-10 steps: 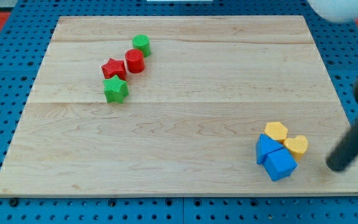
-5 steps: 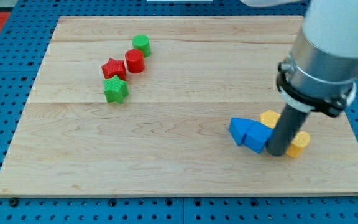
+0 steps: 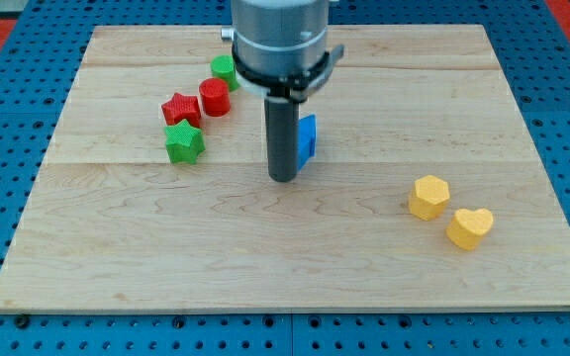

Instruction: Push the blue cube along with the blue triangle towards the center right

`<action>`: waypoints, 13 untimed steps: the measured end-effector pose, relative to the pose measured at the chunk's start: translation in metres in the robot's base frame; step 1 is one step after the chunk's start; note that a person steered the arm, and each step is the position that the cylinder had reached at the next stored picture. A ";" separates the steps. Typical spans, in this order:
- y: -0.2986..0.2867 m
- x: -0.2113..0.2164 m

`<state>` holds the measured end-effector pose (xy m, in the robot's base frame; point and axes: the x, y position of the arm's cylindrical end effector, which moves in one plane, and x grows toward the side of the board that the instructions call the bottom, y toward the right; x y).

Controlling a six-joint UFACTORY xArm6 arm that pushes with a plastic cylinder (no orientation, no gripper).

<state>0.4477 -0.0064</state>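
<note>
My tip (image 3: 283, 178) rests on the board a little left of centre. A blue block (image 3: 308, 136) shows just behind and to the right of the rod, mostly hidden by it. I cannot tell whether this is the cube or the triangle, and any second blue block is hidden behind the rod. The tip is at the blue block's lower left edge, close to or touching it.
A green cylinder (image 3: 225, 68), a red cylinder (image 3: 214, 97), a red star (image 3: 180, 109) and a green star (image 3: 184, 143) lie in a line at the upper left. A yellow hexagon (image 3: 429, 197) and a yellow heart (image 3: 469, 227) sit at the lower right.
The rod has swept from the lower right to the board's middle, carrying the blue blocks up and left, away from the yellow pair. The yellow blocks shifted slightly.
</note>
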 end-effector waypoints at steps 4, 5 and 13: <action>-0.001 -0.098; 0.002 -0.122; 0.109 -0.093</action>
<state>0.3551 0.1023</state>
